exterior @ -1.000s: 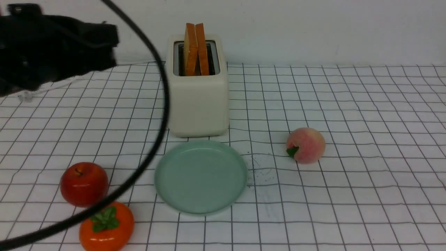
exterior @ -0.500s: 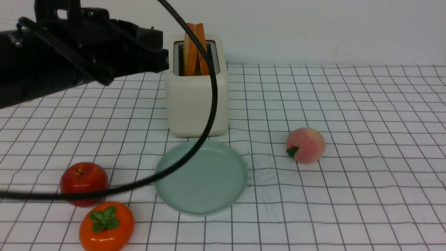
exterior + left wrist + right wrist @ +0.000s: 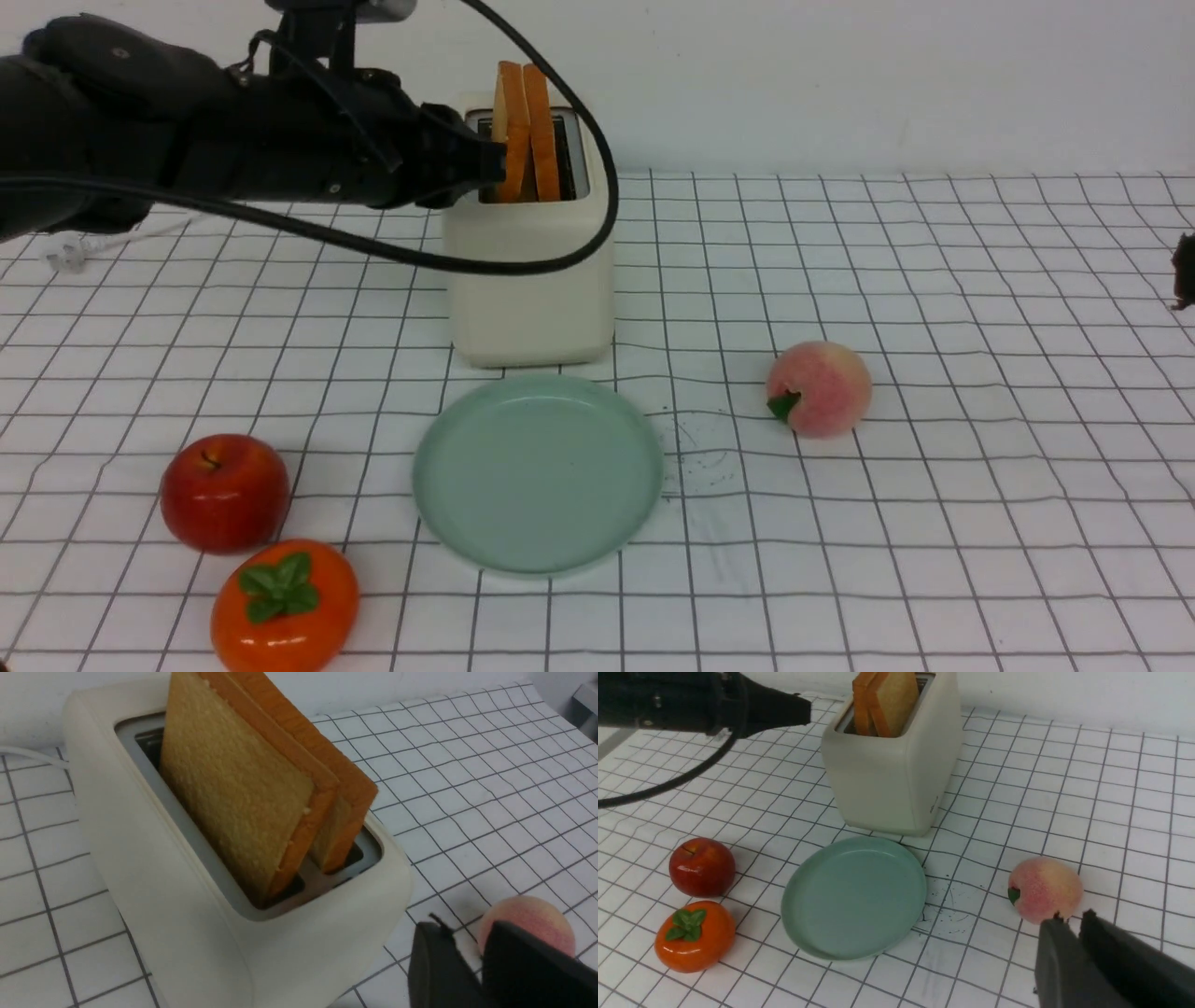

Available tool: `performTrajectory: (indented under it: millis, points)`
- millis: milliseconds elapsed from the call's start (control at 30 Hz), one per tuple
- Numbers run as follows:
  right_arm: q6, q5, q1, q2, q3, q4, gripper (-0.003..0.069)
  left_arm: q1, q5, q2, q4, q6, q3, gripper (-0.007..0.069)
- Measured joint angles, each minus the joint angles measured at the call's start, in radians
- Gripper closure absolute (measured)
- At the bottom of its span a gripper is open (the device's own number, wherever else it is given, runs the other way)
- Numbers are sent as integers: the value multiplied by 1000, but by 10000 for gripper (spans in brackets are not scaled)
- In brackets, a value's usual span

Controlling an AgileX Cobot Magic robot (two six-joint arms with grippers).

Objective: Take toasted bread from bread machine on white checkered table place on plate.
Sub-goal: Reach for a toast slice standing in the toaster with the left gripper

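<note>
Two golden-tan toasted bread slices (image 3: 525, 131) stood upright in the boxy cream toaster (image 3: 530, 271) on the white checkered desk (image 3: 934, 513). The left hand (image 3: 491, 161) hovered beside them, the right hand (image 3: 1073, 918) well apart. Both were empty with fingers close together; whether fully closed could not be told.

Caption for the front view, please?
Left tool beside two upright toast slices in the toaster; green plate lies bare.

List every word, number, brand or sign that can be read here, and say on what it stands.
None can be read.
Toaster: one tiny dark mark low on its side, too small to read.
Toast slices, plate, peach: no print visible.
</note>
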Motion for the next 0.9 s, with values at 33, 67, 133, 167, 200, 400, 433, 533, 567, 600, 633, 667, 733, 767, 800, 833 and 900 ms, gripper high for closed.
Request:
performTrajectory:
  millis: [33,67,133,167,200,400,433,533,567,600,633,667,733,767,800,833,900]
  points:
    - [-5,2,0,0,0,1,589,0,-11,18,0,1,-11,347]
    - [-7,6,0,0,0,1,588,0,-19,36,0,5,-18,314]
    - [-8,11,0,0,0,2,587,0,-31,53,0,13,-27,272]
    - [-9,16,0,0,0,3,586,0,-43,79,-1,24,-37,232]
    - [-9,21,0,0,0,3,585,0,-51,98,-4,33,-44,216]
    - [-9,25,0,0,0,4,583,0,-84,164,-87,138,-91,201]
    - [-9,25,0,0,0,5,583,0,-84,166,-96,150,-93,201]
    - [-9,25,0,0,0,7,578,0,-97,194,-189,269,-119,200]
    - [-9,25,0,0,0,7,578,0,-98,197,-194,277,-122,200]
    - [-9,25,0,0,0,7,576,0,-100,207,-235,330,-128,200]
    - [-9,25,0,0,0,7,575,0,-102,211,-252,346,-130,201]
    - [-9,25,0,0,0,8,575,0,-115,225,-299,421,-140,210]
    - [-9,25,0,0,0,12,574,0,-141,239,-347,482,-147,225]
    - [-9,25,0,0,0,12,575,0,-148,241,-370,505,-149,232]
    - [-9,25,0,0,0,12,575,0,-158,247,-404,531,-152,241]
    - [-9,25,0,0,0,12,575,0,-161,250,-427,554,-153,249]
    - [-9,25,0,0,0,11,573,0,-161,255,-478,590,-154,260]
